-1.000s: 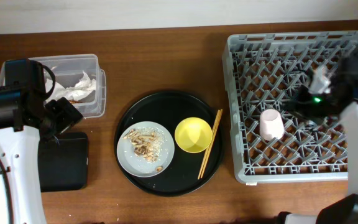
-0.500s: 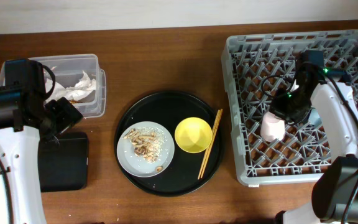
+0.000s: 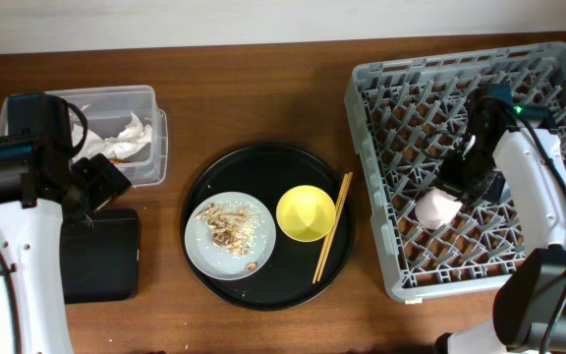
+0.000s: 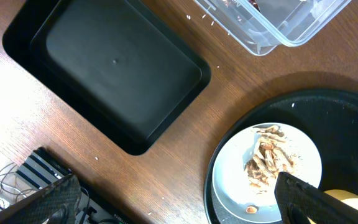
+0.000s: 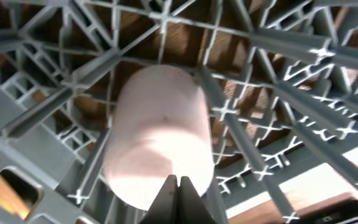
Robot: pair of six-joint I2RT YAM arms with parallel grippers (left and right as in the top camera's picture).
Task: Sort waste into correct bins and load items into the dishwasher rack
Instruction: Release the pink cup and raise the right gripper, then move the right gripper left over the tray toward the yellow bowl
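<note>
Brown wooden table (image 3: pixel 263 98) carries everything, and at its right side stands the dishwasher rack (image 3: pixel 381 246). We judge that the loading step is in hand: the pink cup (image 5: pixel 157 134) lies already inside the rack, tilted between the pegs, in its left-middle part. Our right gripper (image 5: pixel 179 186) hangs just at the cup, its fingers pressed together into one point and pinching nothing. In the wrist view this point is in front of the cup's wall, and we cannot tell if it touches. Our left gripper (image 4: pixel 176 183) is spread wide above the table, between the black tray (image 4: pixel 117 74) and the plate (image 4: pixel 229 183) with food scraps (image 4: pixel 269 158). Next, we think, the right arm must open at the cup, rise out of the rack, and go to the yellow bowl (image 3: pixel 306 213) or the chopsticks (image 3: pixel 332 226)
</note>
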